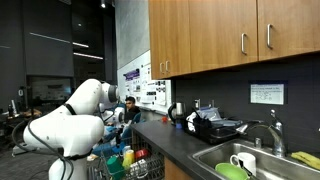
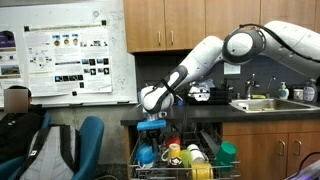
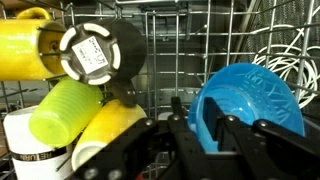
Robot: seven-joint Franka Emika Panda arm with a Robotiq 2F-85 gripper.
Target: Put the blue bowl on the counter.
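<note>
Gripper (image 3: 207, 122) jaws straddle the blue bowl (image 3: 252, 92) at its rim — pinching or merely near, cannot tell.

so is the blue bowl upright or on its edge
On its edge: the blue bowl stands nearly vertical between the wires of the dish rack.

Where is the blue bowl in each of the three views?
In an exterior view: not identifiable; only the wire rack sits lower left.
In an exterior view: the blue bowl is low in the picture, inside the rack's left end.
Wrist view: right half, standing on edge in the rack.
Shared landmark: the rack's yellow cups.
</note>
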